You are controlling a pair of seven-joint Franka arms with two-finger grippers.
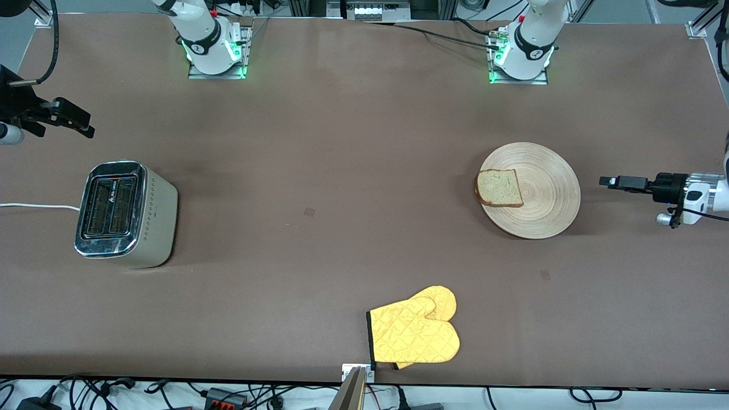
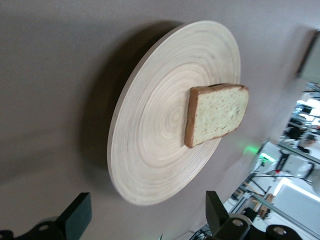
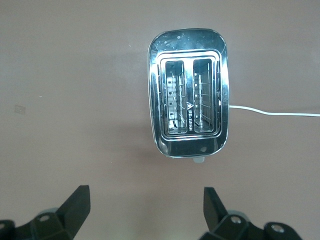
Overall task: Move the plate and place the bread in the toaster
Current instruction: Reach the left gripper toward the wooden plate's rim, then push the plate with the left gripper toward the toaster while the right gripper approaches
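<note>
The plate (image 1: 541, 193) lies on the table (image 1: 319, 171) toward the left arm's end, with the bread (image 1: 499, 188) on its rim side facing the right arm's end. The left gripper (image 2: 145, 220) sits just beside the plate's edge, fingers (image 2: 77, 212) spread wide, touching nothing and holding nothing. The toaster (image 1: 126, 213) stands at the right arm's end, both slots empty, white cord (image 1: 34, 205) trailing off. The right gripper (image 3: 145, 207) hangs near it, fingers (image 3: 75, 202) wide apart and empty. A yellow oven mitt (image 1: 416, 333) lies nearest the front camera

High front overview; wrist cameras close on plate (image 2: 150, 150) (left), toaster (image 3: 189, 92) (right)
</note>
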